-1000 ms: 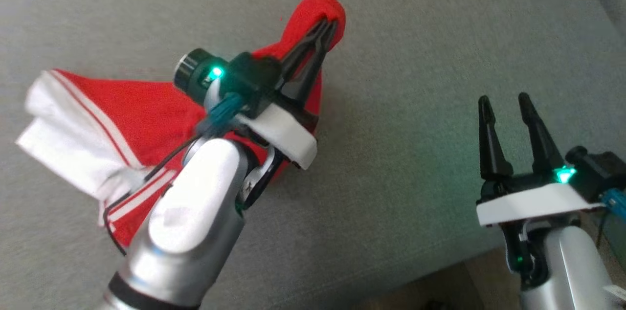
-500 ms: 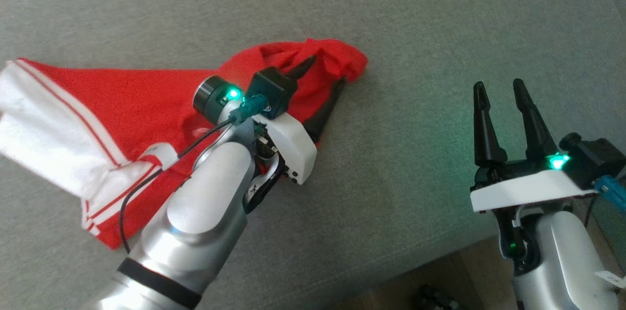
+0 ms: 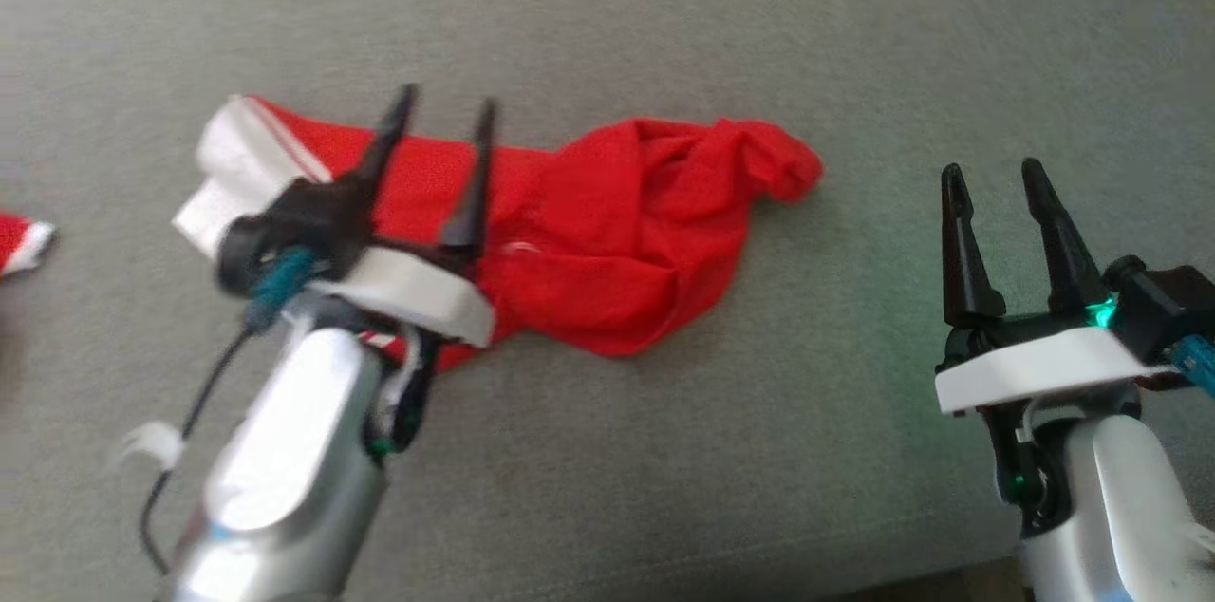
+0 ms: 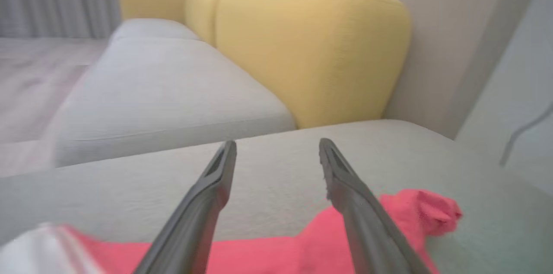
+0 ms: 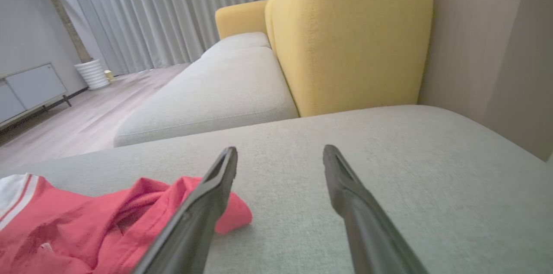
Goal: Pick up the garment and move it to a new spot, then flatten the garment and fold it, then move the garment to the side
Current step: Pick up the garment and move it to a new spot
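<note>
The garment (image 3: 626, 232) is red with white striped trim and lies crumpled on the grey cushion (image 3: 664, 450), stretched from left to right. My left gripper (image 3: 444, 105) hovers over its left part, open, nothing between the fingers. The left wrist view shows the garment (image 4: 402, 213) below and right of those open fingers (image 4: 363, 218). My right gripper (image 3: 992, 173) stands open to the right of the garment, apart from it. Seen from the right wrist, the garment (image 5: 86, 230) lies left of the open fingers (image 5: 194, 218).
A small red and white piece (image 3: 21, 241) lies at the far left edge. Behind the cushion stand a yellow sofa back (image 5: 350, 36) and a second grey seat (image 5: 216, 88). A wall (image 4: 505, 71) rises to the right. Wooden floor (image 5: 73, 122), curtains and a potted plant are at the far left.
My left gripper has opened and let go of the garment's red end, then drawn back left. The garment dropped crumpled on the cushion. The head view has shifted. The right gripper stayed open.
</note>
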Robot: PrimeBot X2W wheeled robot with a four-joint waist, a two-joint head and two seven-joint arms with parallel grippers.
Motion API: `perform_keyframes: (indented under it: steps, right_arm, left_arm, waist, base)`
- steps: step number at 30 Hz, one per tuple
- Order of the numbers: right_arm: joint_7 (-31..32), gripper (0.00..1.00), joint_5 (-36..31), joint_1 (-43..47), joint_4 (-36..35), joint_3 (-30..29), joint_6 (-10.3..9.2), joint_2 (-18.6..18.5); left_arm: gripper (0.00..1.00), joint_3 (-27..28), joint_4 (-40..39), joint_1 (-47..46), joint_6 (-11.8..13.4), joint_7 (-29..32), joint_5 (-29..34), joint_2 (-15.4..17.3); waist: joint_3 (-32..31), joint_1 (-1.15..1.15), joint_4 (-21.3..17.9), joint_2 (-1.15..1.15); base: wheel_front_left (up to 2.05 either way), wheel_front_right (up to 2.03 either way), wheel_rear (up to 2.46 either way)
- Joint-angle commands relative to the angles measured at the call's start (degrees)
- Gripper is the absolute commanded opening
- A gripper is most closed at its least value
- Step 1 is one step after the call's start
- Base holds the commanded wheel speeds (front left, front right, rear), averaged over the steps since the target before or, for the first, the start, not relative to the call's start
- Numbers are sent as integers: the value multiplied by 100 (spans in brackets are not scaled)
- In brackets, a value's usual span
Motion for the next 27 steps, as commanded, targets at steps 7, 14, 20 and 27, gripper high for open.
perform_keyframes:
  steps: [7,14,20,27]
  right_arm:
    - [178,100,-152,124,-328,43,-4,-20]
    - [298,100,-244,258,-339,81,-4,-20]
    - [389,100,-284,462,-344,151,-4,-20]
    - [486,100,-331,745,-403,166,-4,-20]
  left_arm:
    - [100,929,-597,522,357,-69,-94,480]
    - [100,1379,-940,1207,361,-71,-96,637]
    - [100,1421,-1141,1773,341,-71,-27,625]
    - [100,1364,-1286,2321,430,-62,5,643]
  waist:
    - [-337,0,546,0]
    - [-567,0,674,0]
    - [-845,0,665,0]
    - [-1152,0,642,0]
  base:
    - [0,0,0]
    - [0,0,0]
    - [0,0,0]
    - [0,0,0]
